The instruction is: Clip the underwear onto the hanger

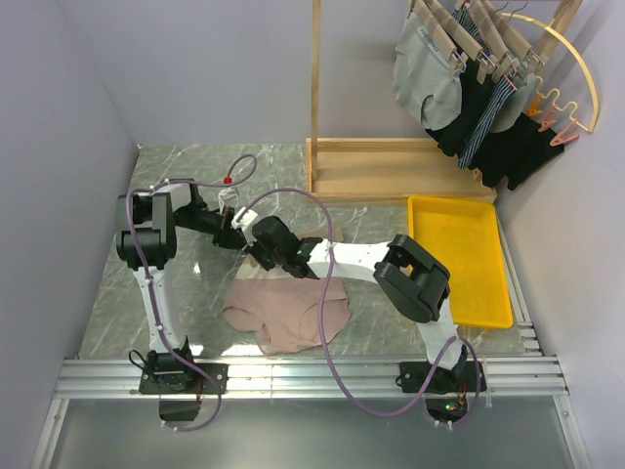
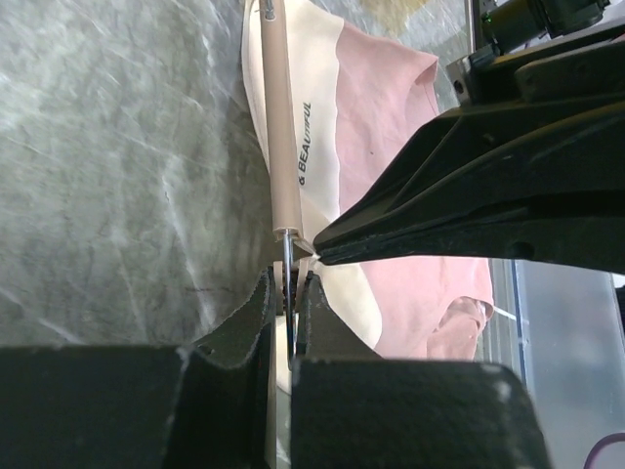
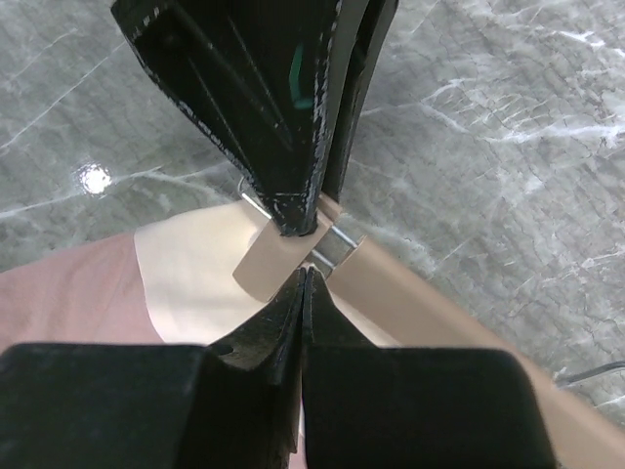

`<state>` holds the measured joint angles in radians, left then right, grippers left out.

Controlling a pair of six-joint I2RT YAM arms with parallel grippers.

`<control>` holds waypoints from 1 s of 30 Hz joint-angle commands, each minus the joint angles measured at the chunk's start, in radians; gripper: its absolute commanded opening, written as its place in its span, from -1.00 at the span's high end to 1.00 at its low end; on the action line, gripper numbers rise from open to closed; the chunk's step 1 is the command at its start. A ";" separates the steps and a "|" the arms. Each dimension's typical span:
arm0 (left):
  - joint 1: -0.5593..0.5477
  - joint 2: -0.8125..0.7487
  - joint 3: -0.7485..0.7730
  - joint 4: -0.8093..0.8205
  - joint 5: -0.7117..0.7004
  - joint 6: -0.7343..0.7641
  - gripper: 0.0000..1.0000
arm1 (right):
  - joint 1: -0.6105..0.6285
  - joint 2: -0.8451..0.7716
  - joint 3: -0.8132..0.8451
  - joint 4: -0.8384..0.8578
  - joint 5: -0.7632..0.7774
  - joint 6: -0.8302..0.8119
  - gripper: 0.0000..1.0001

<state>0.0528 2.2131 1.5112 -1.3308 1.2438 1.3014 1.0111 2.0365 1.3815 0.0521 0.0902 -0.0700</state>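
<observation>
Left gripper is almost closed, its two fingers pinching the light-brown clip at the end of a wooden hanger. Right gripper has its fingers pressed fully together with nothing seen between them, and its tip touches that same end of the hanger, just beside the left gripper's fingertips. Both arms meet near the middle of a grey marble-patterned table.

One hanger lies flat on the table, its light wood bar resting along the cream waistband of one pair of pink underwear. The underwear is spread flat on the table in front of the two arm bases, waistband on the far side, with dark lettering on it.

One yellow tray sits to the right. One wooden rack stands at the back, with several hangers carrying one grey pair and other dark garments; their exact number cannot be told. One gold wire arch with pink clips hangs beside them.
</observation>
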 commanded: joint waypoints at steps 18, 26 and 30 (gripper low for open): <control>0.019 0.003 0.001 -0.038 -0.029 0.035 0.28 | -0.003 -0.029 0.019 0.029 0.020 -0.013 1.00; 0.050 -0.015 0.056 -0.034 -0.026 -0.023 -0.09 | -0.003 -0.001 0.071 -0.027 0.013 -0.004 0.93; 0.084 -0.027 0.090 -0.009 -0.043 -0.083 -0.19 | -0.003 -0.018 0.077 -0.044 0.010 -0.005 0.45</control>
<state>0.1062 2.2284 1.5574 -1.3327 1.2018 1.2602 1.0100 2.0369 1.4117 0.0109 0.0898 -0.0711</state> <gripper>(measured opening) 0.591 0.234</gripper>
